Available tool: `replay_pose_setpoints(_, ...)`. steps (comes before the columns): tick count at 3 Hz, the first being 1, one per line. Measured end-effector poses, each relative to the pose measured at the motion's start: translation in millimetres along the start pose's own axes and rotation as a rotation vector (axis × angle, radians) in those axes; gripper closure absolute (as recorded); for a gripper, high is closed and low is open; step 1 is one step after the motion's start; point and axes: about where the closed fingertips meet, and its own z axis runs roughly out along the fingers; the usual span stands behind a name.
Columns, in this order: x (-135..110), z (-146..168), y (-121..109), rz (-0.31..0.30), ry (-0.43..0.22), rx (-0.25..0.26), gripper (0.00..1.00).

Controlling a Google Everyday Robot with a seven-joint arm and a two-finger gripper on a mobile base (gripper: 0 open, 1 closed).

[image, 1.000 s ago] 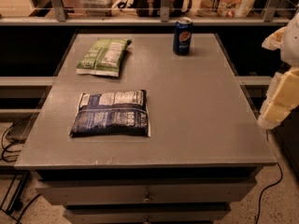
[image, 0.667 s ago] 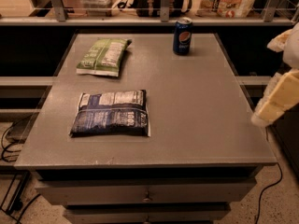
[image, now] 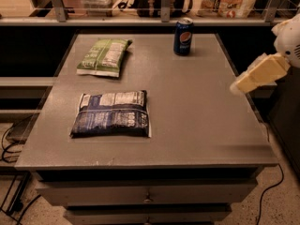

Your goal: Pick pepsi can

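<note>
**Q.** Where is the pepsi can, and how far along is the pick?

**A.** The can stands upright near the far edge of the tabletop. It is well apart from the jaws, farther back than they are and toward the camera's left of them. Nothing touches it. Judged from this layout, the approach is under way: the closing on the can and the lift remain to be done.

**Q.** What of the gripper?

**A.** It hangs at the right edge of the view, over or just beside the tabletop's right border and above the surface. The jaws are spread wide open. They hold nothing and touch nothing.

**Q.** What else lies on the tabletop?

**A.** A green snack bag lies flat, far across from the jaws at about the can's depth. A dark blue snack bag lies flat, nearer the camera than the jaws and well apart from them. Neither sits between the jaws and the can, so the way across looks open. Below the tabletop's front edge is a drawer front.
</note>
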Motion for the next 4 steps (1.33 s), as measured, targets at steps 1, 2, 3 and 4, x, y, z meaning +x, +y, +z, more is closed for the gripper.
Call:
replay_pose_setpoints(1,-23.3,27.1,-41.4,0.059,-0.127,0.060,0.00)
replay_pose_setpoints(2,-49.4,74.0,-76.4,0.103,-0.233,0.036,0.00)
replay_pose_setpoints(3,-49.4,74.0,-76.4,0.103,-0.233,0.035,0.00)
replay_pose_setpoints(4,-61.4,91.2,-69.2,0.134,-0.278,0.016,0.00)
